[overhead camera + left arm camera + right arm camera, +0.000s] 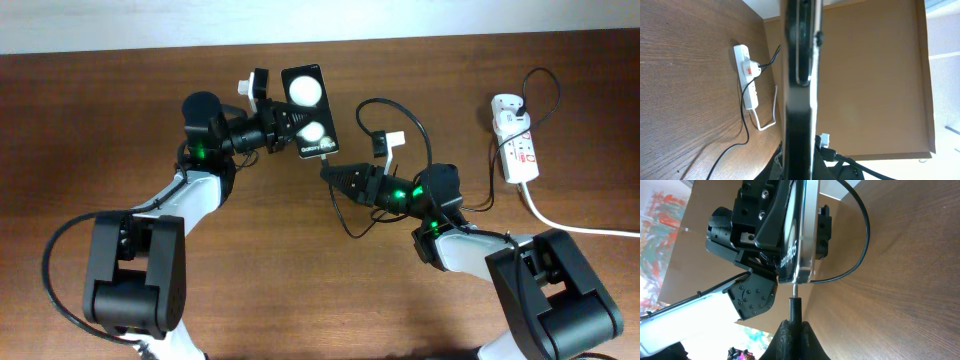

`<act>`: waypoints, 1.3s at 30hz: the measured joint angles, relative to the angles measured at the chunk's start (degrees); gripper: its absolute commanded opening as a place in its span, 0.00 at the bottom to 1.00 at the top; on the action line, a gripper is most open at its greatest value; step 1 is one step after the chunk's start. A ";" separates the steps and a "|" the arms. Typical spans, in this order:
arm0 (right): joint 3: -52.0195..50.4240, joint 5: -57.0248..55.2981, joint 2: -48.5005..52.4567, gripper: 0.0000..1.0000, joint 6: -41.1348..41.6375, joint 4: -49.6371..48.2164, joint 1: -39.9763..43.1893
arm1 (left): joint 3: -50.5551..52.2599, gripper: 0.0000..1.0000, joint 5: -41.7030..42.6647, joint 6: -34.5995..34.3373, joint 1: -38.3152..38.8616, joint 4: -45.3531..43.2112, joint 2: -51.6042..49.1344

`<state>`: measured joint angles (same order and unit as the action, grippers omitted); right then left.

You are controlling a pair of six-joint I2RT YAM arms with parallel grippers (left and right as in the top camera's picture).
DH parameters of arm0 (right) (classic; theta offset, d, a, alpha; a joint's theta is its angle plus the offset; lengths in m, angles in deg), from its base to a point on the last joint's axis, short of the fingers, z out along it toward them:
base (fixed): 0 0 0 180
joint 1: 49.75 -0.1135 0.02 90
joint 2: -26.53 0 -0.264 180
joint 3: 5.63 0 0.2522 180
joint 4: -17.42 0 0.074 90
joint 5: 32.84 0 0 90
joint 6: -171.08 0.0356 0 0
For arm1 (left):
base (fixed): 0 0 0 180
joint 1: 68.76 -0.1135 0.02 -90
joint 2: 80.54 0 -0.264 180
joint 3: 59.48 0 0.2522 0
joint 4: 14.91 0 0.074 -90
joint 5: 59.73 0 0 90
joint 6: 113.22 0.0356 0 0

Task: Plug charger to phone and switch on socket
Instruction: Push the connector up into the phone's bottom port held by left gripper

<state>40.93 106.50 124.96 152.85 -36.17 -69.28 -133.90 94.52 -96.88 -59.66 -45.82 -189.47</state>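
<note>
The phone, a flat black slab with two white round spots, is held off the table by my left gripper, which is shut on its left side. In the left wrist view the phone shows edge-on. My right gripper is shut on the charger's connector end, its metal tip touching the phone's lower edge. The thin black charger cable loops back to a plug in the white socket at the right; the socket also shows in the left wrist view.
The socket's thick white cord runs off to the right edge. A white camera mount sits on my right gripper. Brown wooden table all around; both arm bases stand at the front.
</note>
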 measured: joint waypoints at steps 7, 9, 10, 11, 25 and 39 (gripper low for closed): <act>0.00 -0.76 0.00 0.04 0.02 0.02 -1.31 | 0.00 0.00 0.02 -0.15 0.00 0.00 0.00; 0.09 -1.36 0.00 0.04 0.02 0.02 -1.31 | 0.00 0.00 0.02 -0.15 0.00 0.00 0.00; 0.11 -1.51 0.00 0.04 0.00 0.02 -1.31 | 0.00 0.00 0.00 -0.15 0.00 0.00 0.00; 0.11 -1.62 0.00 0.04 0.00 0.02 -1.31 | 0.00 0.00 0.00 -0.15 0.00 0.00 0.00; 1.18 -3.04 0.11 0.04 -0.02 2.36 -1.31 | 0.00 0.00 -0.20 -0.59 0.00 -0.15 0.00; 1.27 0.44 0.22 0.04 -0.04 1.05 -1.31 | 0.00 0.00 -0.26 -0.98 0.00 -0.17 0.00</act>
<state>42.20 106.94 125.18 152.81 -35.12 -70.59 -133.90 94.26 -97.87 -59.66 -45.99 -189.47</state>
